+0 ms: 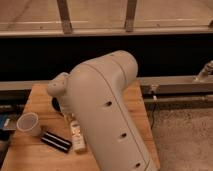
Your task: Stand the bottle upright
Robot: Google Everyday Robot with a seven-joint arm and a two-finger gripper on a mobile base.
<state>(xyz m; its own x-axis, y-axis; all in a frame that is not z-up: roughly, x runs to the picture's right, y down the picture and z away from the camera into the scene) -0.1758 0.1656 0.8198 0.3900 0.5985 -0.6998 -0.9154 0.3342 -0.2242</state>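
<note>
Bulk of the arm [107, 115] nearly hides the pincer [59, 105] above the lying bottle [77, 138]; its opening cannot be told.

High camera looks down close behind arm [107, 120]; claw apparently hidden.

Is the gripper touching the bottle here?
Cannot tell. The camera view shows the gripper by the far end of the lying bottle, but the arm covers where they would meet.
</note>
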